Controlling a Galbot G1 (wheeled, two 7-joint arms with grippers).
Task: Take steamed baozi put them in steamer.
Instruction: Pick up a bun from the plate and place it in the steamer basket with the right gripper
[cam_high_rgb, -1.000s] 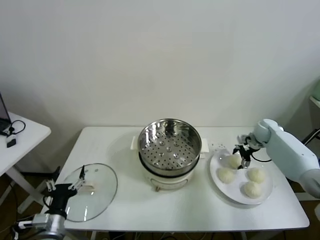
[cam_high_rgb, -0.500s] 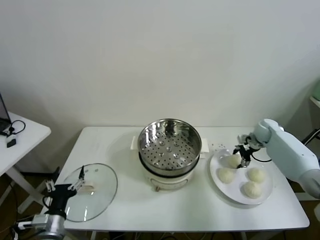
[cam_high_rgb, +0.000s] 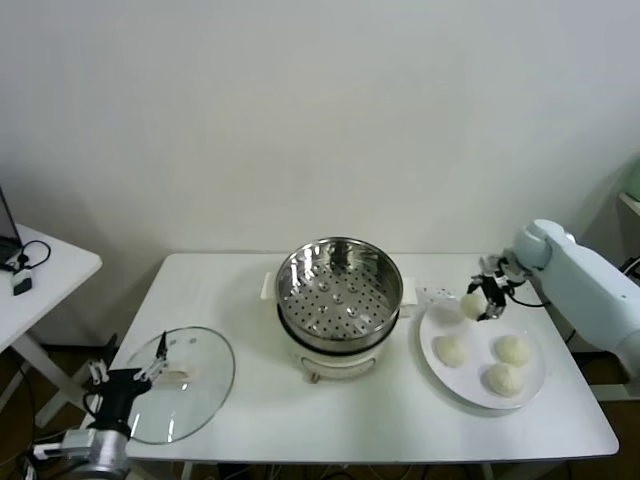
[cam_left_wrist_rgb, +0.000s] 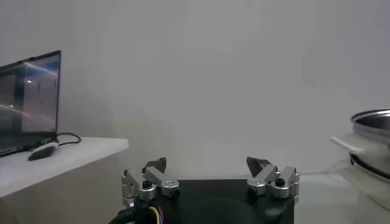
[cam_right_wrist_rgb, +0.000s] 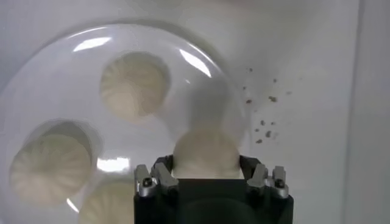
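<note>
My right gripper (cam_high_rgb: 484, 299) is shut on one steamed baozi (cam_high_rgb: 472, 304), held a little above the far left rim of the white plate (cam_high_rgb: 468, 396). In the right wrist view that cream bun (cam_right_wrist_rgb: 205, 152) fills the gap between the fingers (cam_right_wrist_rgb: 161, 173). Three more baozi (cam_high_rgb: 452, 349) (cam_high_rgb: 512, 349) (cam_high_rgb: 503, 378) lie on the plate, and the right wrist view shows them too (cam_right_wrist_rgb: 134, 84). The shiny perforated steamer (cam_high_rgb: 338, 290) stands empty on its white base at the table's middle. My left gripper (cam_left_wrist_rgb: 206, 164) is parked open at the near left.
A round glass lid (cam_high_rgb: 185, 372) lies on the table's near left corner, under my left gripper (cam_high_rgb: 128, 368). A side table (cam_high_rgb: 40, 270) with a laptop (cam_left_wrist_rgb: 27, 100) stands further left. Dark crumbs (cam_right_wrist_rgb: 262, 125) dot the table beside the plate.
My right gripper has closed on the far left baozi and raised it off the plate. The left arm has not moved.
</note>
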